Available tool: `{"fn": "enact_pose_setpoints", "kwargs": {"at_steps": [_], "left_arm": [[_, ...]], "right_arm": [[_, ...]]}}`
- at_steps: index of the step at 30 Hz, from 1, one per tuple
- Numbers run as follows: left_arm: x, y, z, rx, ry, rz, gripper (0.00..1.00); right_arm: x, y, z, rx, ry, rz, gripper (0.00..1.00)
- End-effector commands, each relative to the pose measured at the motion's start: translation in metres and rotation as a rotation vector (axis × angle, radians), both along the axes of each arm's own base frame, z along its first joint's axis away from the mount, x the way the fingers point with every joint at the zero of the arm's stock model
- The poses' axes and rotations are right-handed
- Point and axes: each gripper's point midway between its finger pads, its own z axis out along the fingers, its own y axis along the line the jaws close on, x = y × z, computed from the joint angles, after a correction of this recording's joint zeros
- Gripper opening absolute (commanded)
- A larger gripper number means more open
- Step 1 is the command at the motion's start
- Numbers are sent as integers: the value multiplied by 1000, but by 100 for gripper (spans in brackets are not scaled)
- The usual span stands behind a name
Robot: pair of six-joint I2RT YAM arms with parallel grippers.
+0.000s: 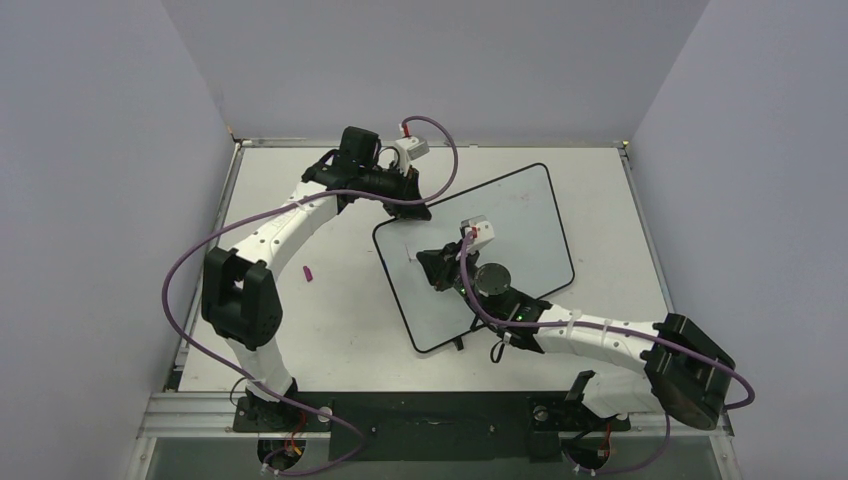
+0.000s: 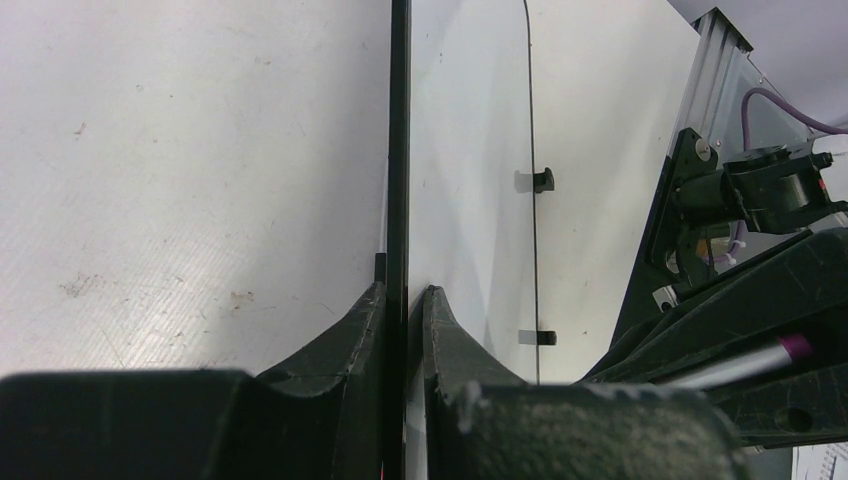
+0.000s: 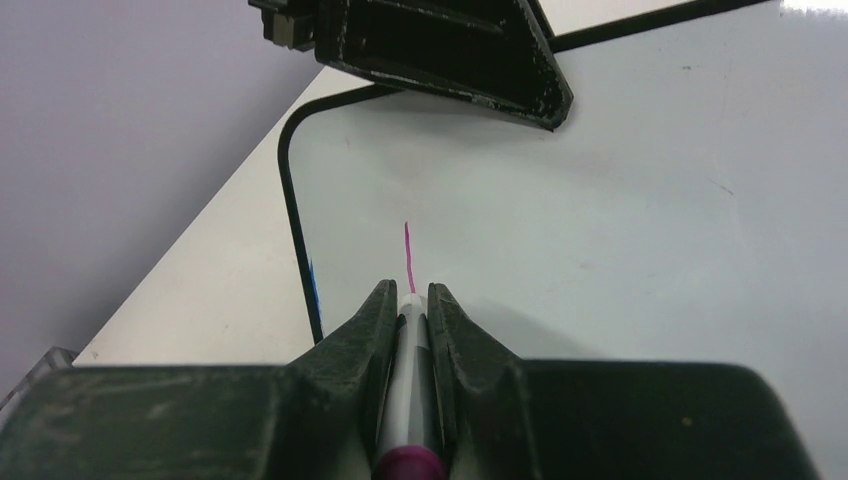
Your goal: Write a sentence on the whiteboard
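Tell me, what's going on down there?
Left gripper clamps whiteboard edge. Right gripper holds marker, one short pink stroke drawn. Pink cap lies well aside.

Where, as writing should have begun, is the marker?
Right wrist view: the marker sits clamped in the right gripper, tip on the whiteboard at a pink stroke.

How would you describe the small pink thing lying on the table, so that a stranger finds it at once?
Look at the white table from above. Between the left arm and the whiteboard lies a small pink piece. Unlike the black-and-white things around it, it is bright pink and lies alone, touching neither.
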Motion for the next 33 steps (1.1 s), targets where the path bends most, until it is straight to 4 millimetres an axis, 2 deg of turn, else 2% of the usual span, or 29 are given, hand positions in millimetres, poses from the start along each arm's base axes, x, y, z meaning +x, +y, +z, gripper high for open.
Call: {"fn": "enact_pose_setpoints", "kwargs": {"at_steps": [1, 5, 15, 21, 33], "left_arm": [[1, 4, 7, 57, -140, -10, 0], [0, 4, 8, 58, -143, -10, 0], [-2, 4, 9, 63, -153, -8, 0], [-1, 5, 9, 67, -157, -5, 0], [8, 10, -9, 118, -160, 22, 0]], "right_arm": [[14, 2, 15, -19, -29, -53, 0], [21, 3, 25, -28, -42, -79, 0], [34, -11, 26, -47, -33, -152, 0], [33, -23, 15, -68, -15, -177, 0], [14, -33, -17, -82, 51, -142, 0]]}}
